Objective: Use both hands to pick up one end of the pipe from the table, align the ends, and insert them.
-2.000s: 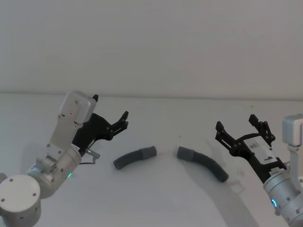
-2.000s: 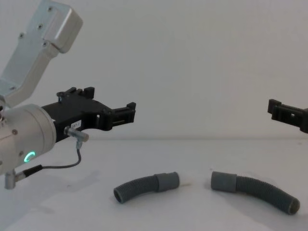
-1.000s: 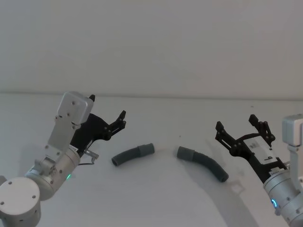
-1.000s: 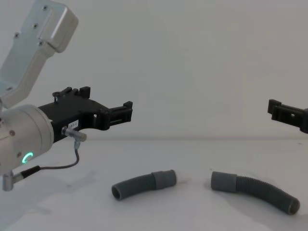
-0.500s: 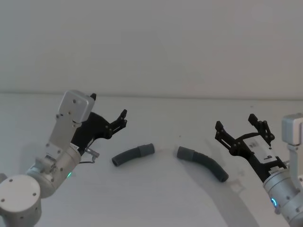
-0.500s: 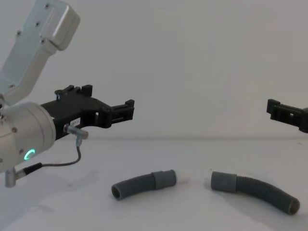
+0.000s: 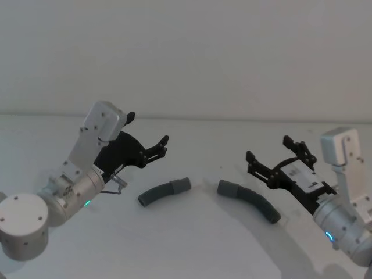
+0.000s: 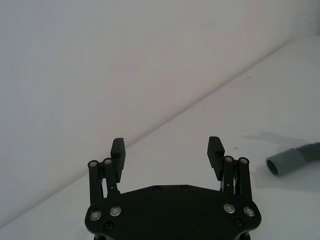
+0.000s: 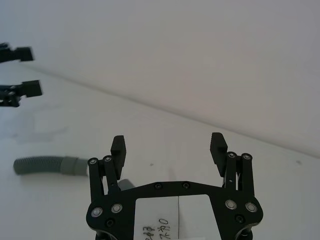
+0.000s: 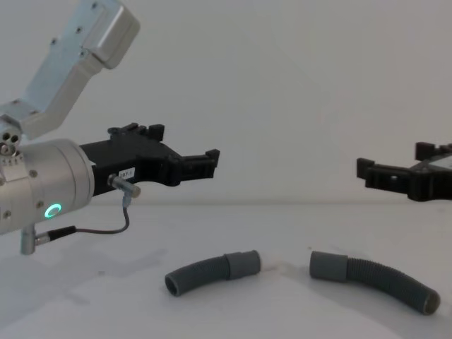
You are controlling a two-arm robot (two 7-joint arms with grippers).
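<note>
Hovering, fingers apart, left gripper and right gripper flank short hose, long hose (both ribbed, curved).

Seemingly a robot lab; plain white table, blank wall.

Plain white matte flat surface meets a bare, plain white wall along a straight horizontal seam; lighting even and diffuse, shadows soft.
</note>
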